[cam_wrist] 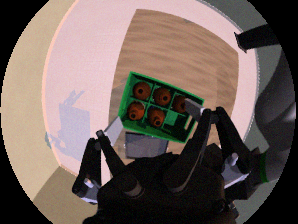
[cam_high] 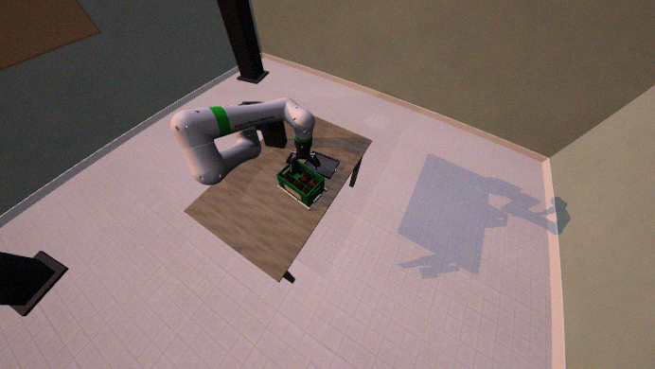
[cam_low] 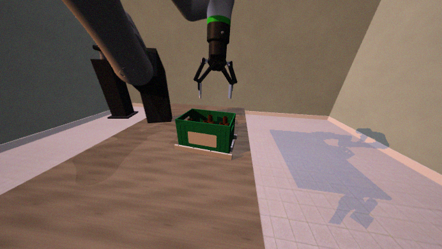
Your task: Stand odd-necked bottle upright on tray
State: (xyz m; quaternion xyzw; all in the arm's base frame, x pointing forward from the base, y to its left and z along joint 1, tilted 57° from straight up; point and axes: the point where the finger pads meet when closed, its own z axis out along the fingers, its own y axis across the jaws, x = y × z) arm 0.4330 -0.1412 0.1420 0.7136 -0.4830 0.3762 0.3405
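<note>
A green crate (cam_low: 205, 132) stands on the wooden table near its right edge; it also shows in the top view (cam_high: 301, 184) and the wrist view (cam_wrist: 162, 106). Several brown bottles (cam_wrist: 148, 103) stand in its cells, and their necks (cam_low: 216, 120) rise just above the rim. I cannot tell which neck differs. My gripper (cam_low: 214, 94) hangs open and empty, fingers pointing down, well above the far part of the crate. A dark flat tray (cam_high: 325, 165) lies on the table just behind the crate; it also shows in the wrist view (cam_wrist: 143, 143).
The crate rests on a pale flat base (cam_low: 203, 151). The table's right edge (cam_low: 252, 166) runs close beside the crate. The robot's base and big arm links (cam_low: 128, 54) stand to the left behind the crate. A dark pillar (cam_high: 243, 40) stands at the far wall.
</note>
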